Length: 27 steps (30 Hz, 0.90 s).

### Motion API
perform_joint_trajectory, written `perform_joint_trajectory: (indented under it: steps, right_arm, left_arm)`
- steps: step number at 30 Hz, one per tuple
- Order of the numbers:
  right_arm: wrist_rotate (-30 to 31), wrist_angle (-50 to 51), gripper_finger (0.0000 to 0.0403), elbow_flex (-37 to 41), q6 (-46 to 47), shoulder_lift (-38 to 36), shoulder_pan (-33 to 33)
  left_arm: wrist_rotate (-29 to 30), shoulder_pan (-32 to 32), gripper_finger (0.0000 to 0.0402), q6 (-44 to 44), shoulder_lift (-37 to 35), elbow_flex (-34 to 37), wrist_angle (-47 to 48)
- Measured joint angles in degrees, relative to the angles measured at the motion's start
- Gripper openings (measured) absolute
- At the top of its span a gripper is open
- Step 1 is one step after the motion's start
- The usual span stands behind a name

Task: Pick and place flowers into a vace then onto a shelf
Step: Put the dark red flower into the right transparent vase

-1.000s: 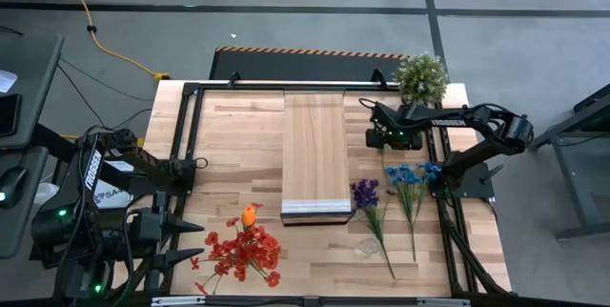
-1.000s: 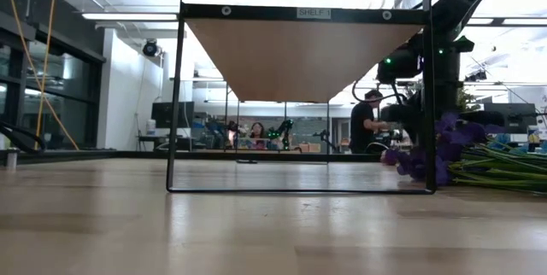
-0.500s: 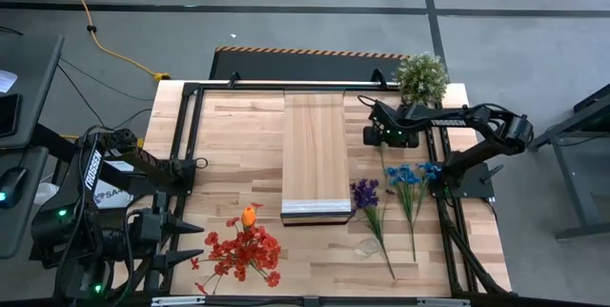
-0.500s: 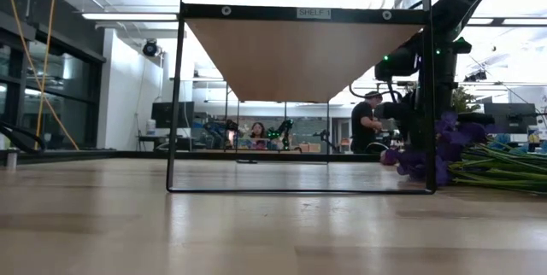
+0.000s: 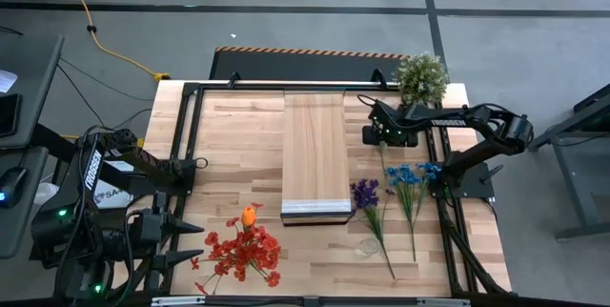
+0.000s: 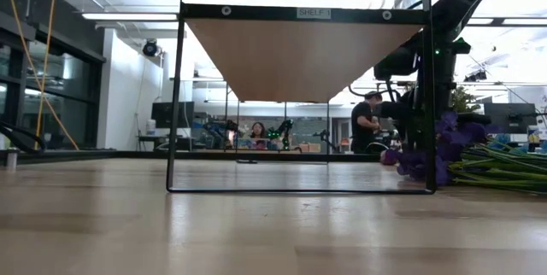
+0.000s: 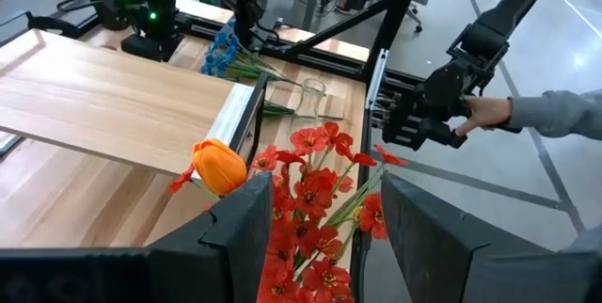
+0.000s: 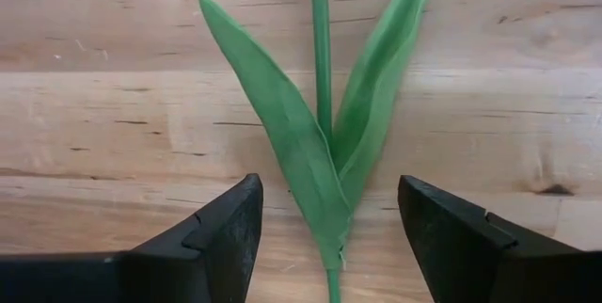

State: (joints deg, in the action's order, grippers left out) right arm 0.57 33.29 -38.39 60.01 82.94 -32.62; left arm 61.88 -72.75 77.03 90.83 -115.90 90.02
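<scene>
My right gripper (image 8: 324, 214) points down at the table just right of the shelf (image 5: 315, 154), open. Its fingers stand on either side of a green stem with two long leaves (image 8: 324, 134) that lies flat on the wood; the flower head is out of view. In the high view this gripper (image 5: 376, 137) is near the far right. Purple flowers (image 5: 365, 193) and blue flowers (image 5: 408, 175) lie on the table right of the shelf. A clear glass vase (image 7: 310, 96) lies near them. My left gripper (image 7: 329, 204) hangs open just left of the red flowers (image 5: 243, 250) and an orange tulip (image 5: 249, 215).
A bushy potted plant (image 5: 421, 76) stands at the far right corner. A black frame (image 6: 299, 96) carries the shelf above the tabletop. Beyond the table's near edge a person's hand (image 7: 489, 115) holds a dark device. Bare wood lies left of the shelf.
My right gripper has tipped a little further downward over the stem, its head shifting slightly toward the shelf. Its fingers have stayed apart. The flowers have not moved.
</scene>
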Motion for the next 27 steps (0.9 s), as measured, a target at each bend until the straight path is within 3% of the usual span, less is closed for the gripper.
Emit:
perform_joint_trajectory:
  steps: [12,19,27]
  right_arm:
    - [-0.07,0.32,0.0222,-0.02,0.56,0.53,0.00]
    - [-1.32,1.08,0.0190,-0.45,0.00,6.02,0.01]
    - [-0.90,1.61,0.0144,-0.84,-0.92,5.81,0.02]
  left_arm:
    - [-0.01,0.00,0.0232,-0.28,0.00,0.00,0.00]
    - [-1.07,0.00,0.0232,-0.26,0.00,0.00,-0.02]
    - [-1.11,0.00,0.0232,-0.26,0.00,0.00,0.00]
